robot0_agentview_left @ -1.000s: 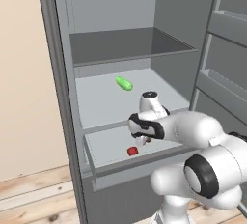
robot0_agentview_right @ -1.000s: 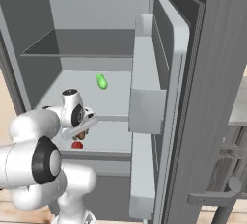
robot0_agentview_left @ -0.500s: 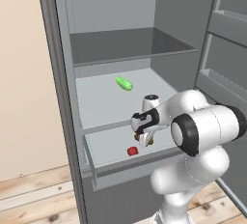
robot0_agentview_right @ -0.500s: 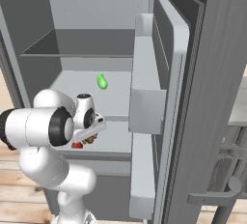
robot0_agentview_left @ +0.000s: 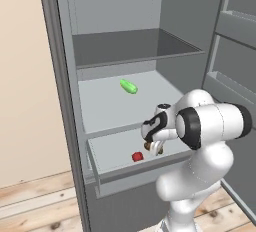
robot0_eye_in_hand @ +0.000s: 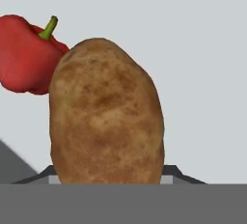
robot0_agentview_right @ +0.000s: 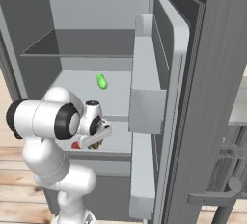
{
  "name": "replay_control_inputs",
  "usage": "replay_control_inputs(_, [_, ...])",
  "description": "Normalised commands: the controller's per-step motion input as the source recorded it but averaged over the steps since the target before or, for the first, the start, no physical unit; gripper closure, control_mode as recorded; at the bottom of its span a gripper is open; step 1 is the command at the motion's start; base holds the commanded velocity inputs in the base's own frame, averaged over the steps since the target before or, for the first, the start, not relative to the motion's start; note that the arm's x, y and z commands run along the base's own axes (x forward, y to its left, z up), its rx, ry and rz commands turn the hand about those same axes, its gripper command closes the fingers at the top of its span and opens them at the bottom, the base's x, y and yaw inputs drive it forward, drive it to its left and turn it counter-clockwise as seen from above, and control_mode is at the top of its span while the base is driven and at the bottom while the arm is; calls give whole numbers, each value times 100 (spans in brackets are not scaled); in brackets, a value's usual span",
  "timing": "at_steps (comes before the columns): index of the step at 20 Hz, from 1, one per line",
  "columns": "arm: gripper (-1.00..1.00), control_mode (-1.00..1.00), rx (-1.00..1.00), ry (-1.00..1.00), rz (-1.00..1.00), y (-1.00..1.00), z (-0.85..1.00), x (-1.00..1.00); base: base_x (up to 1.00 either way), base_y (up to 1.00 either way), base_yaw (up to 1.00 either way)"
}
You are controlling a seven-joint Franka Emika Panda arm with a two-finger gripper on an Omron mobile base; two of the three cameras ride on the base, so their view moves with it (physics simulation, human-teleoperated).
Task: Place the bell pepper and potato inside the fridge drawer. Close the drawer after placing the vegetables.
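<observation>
— How many vegetables do you count?

— Three. One bell pepper (robot0_agentview_left: 137,156), red, lying on the floor of the pulled-out fridge drawer (robot0_agentview_left: 120,175), left of the arm's hand. One potato (robot0_eye_in_hand: 106,114), brown, upright right in front of the hand camera. One elongated green vegetable (robot0_agentview_left: 128,86) on the shelf (robot0_agentview_left: 100,107) above the drawer, farther back.

— And drawers, shelves?

— One drawer, open. Two shelves above it, the upper shelf (robot0_agentview_left: 125,48) bare.

— What about the claw?

— The gripper (robot0_agentview_left: 153,147) hangs over the drawer, right of the pepper. The potato sits between its fingers, whose tips are hidden behind it, so they look closed on it, widely parted by its width. The pepper shows behind the potato, up and left.
</observation>
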Motion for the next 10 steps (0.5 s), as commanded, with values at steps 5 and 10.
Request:
replay_control_inputs(5, [100,-100,0,0,0,-3,-30,0,0,0,0])
replay_control_inputs(10, [-100,-100,0,3,0,-3,-20,0,0,0,0])
